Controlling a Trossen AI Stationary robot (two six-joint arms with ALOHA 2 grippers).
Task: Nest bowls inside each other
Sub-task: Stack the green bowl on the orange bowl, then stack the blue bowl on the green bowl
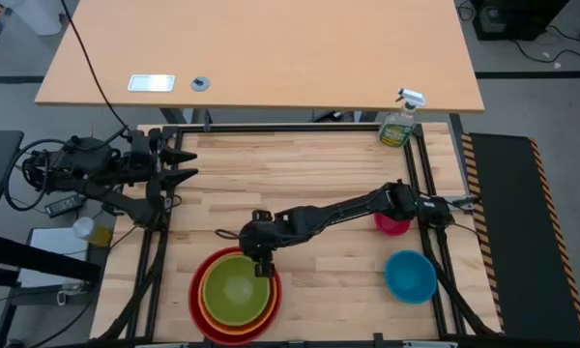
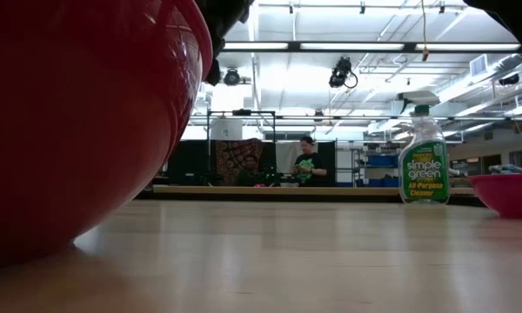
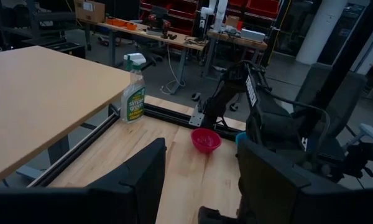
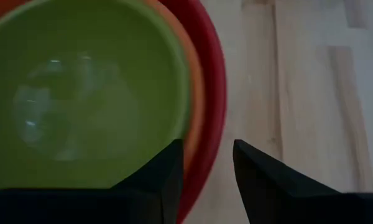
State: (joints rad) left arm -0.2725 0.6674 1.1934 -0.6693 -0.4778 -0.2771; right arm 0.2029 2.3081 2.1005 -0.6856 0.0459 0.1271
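Near the table's front edge, left of centre, the green bowl point(image 1: 234, 288) sits inside the orange bowl point(image 1: 206, 300), which sits inside the red bowl point(image 1: 195, 307). The blue bowl point(image 1: 410, 275) stands alone at the front right. The pink bowl point(image 1: 393, 225) stands behind it, partly under my right arm. My right gripper point(image 1: 263, 261) is open over the stack's far right rim. In its wrist view the fingers point(image 4: 208, 158) stand on either side of the orange rim point(image 4: 196, 87) and red rim point(image 4: 216, 93). My left gripper point(image 1: 186, 164) waits open at the far left. My right gripper comes at the stack slanting down from the table's right. Its two fingertips frame the orange and red rims point(image 4: 205, 134) on the stack's far right side. Whether a finger touches a rim, I cannot tell.
A green spray bottle point(image 1: 399, 126) stands at the far right corner. Black frame rails point(image 1: 427, 164) edge the table. Bare wood point(image 1: 338, 280) lies between the stack and the blue bowl. In the low view, people sit far off in the room beyond.
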